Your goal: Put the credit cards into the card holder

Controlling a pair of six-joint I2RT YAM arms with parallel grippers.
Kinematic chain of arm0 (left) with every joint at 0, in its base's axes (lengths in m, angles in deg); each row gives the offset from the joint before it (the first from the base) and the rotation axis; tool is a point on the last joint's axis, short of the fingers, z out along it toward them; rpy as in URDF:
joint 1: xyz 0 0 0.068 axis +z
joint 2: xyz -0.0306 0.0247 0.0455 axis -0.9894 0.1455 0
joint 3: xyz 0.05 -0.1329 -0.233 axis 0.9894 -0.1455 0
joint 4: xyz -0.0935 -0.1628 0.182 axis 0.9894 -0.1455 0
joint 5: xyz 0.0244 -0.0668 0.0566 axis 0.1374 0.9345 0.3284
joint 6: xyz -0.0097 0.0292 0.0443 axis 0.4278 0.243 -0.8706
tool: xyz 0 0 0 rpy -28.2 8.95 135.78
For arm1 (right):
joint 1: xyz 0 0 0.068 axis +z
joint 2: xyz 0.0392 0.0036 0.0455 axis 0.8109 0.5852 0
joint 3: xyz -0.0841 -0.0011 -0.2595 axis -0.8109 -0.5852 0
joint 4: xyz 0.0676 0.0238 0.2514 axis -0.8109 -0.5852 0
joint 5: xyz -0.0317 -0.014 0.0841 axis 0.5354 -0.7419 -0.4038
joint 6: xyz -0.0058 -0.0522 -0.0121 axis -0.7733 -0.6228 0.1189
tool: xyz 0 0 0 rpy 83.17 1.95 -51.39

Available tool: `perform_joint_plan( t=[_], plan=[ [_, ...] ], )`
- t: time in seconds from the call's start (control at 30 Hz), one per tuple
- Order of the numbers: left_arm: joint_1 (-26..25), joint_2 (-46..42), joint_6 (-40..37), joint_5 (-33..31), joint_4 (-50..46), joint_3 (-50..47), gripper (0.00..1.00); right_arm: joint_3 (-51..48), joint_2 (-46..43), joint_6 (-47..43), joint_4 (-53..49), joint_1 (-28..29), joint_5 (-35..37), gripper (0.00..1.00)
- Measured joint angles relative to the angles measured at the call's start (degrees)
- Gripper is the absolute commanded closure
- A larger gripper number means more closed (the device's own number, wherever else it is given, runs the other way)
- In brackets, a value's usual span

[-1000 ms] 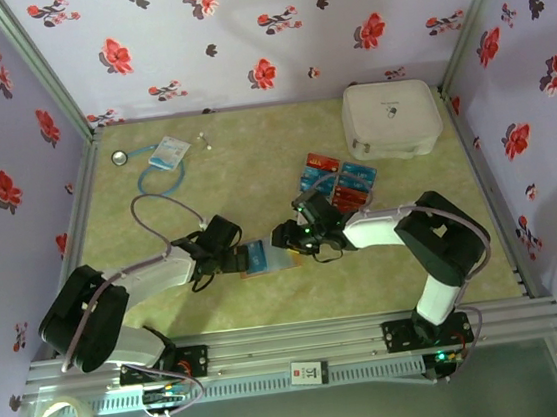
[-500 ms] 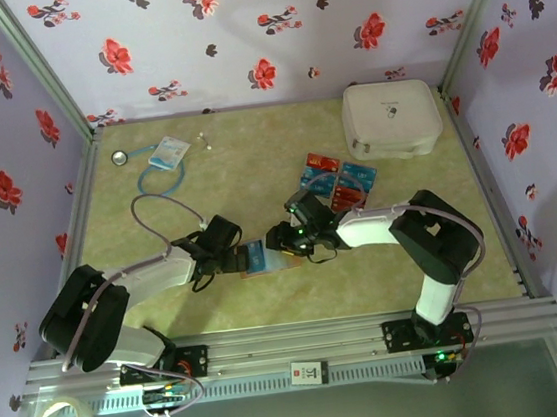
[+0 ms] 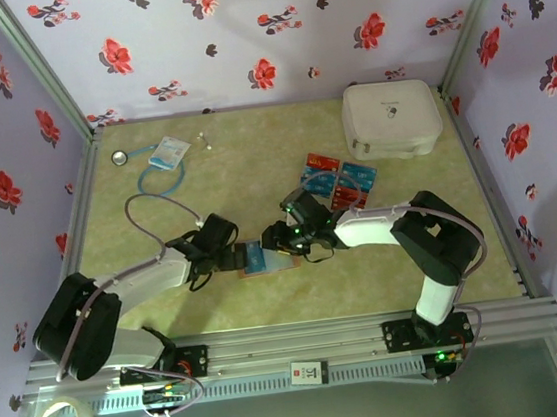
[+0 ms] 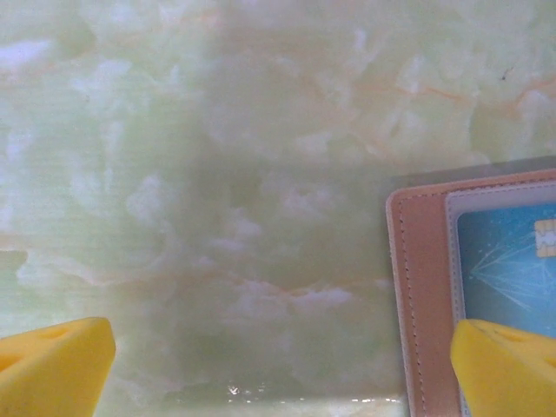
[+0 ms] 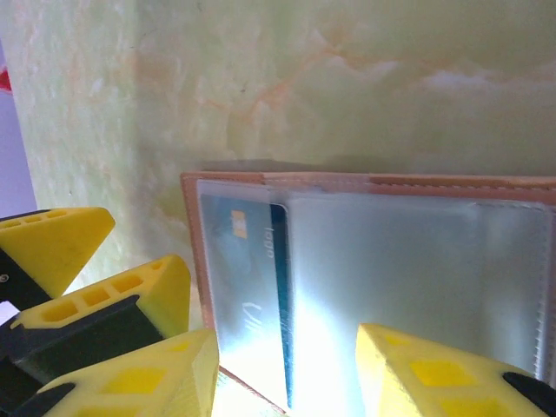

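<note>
The tan-pink card holder (image 3: 267, 259) lies open on the table between my two grippers. A blue credit card (image 5: 234, 261) sits under the clear pocket on its left half. More red and blue credit cards (image 3: 338, 184) lie in a loose pile behind my right arm. My left gripper (image 3: 234, 257) is wide open at the holder's left edge, and in the left wrist view its right fingertip (image 4: 508, 369) overlaps the holder (image 4: 421, 287). My right gripper (image 5: 287, 365) hovers low over the holder (image 5: 382, 184), jaws apart astride the clear pocket, gripping nothing.
A big white rounded case (image 3: 391, 118) stands at the back right. A blue-white packet (image 3: 167, 153) with a cord lies at the back left. A yellow finger of the left gripper (image 5: 130, 291) is close beside my right fingers. Flowered walls enclose the table.
My right gripper has moved a little to the left, further over the open holder. The left gripper has stayed open at the holder's left edge.
</note>
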State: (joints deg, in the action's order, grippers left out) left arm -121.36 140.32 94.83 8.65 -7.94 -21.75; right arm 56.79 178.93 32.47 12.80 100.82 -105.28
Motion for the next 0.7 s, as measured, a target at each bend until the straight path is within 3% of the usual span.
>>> perform_joint_plan(
  t=[0.3,0.5,0.6,0.7],
  plan=[
    [2.86,-4.20,-0.22,0.00,-0.52,0.00,0.00,2.03,0.00,0.00,-0.22,0.79,-0.20,0.55],
    [2.95,-5.07,-0.66,0.42,-1.84,0.11,0.00,2.54,-2.73,-3.50,-6.01,0.04,2.03,0.56],
    [2.99,-5.53,-0.66,1.07,-2.10,0.11,0.00,2.73,-4.66,-6.51,-9.51,-1.90,3.50,0.60],
    [2.97,-5.77,-0.66,1.95,-2.25,0.13,0.00,3.48,-4.98,-9.38,-11.96,-4.39,4.37,0.71]
  ],
)
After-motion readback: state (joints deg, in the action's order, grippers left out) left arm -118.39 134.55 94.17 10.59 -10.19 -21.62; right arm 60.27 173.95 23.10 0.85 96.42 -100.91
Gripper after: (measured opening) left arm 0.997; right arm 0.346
